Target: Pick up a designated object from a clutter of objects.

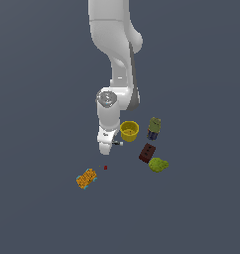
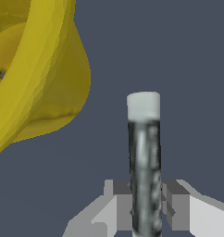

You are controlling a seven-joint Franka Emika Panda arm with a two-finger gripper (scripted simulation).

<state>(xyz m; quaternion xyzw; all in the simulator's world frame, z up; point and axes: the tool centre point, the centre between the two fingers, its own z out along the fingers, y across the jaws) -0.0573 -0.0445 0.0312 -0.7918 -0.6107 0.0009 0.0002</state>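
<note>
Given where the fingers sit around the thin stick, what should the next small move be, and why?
Probably lift straight up. In the wrist view the stick sits between both fingers, apparently pinched, and the yellow cup stands close beside it, so sideways motion risks a bump.

Item count, exterior view:

- Yellow cup (image 1: 129, 130): one.
- Green-and-navy can (image 1: 153, 128): one.
- Dark brown block (image 1: 148, 152): one.
- Lumpy green item (image 1: 158, 164): one.
- Orange-and-teal block (image 1: 86, 178): one.
- Tiny red dot (image 1: 105, 167): one.
- Thin stick (image 2: 144, 162): one, seen at close range in the wrist view, along with the same single cup.

Total: six clutter objects plus one dot. Robot arms (image 1: 114, 59): one.
</note>
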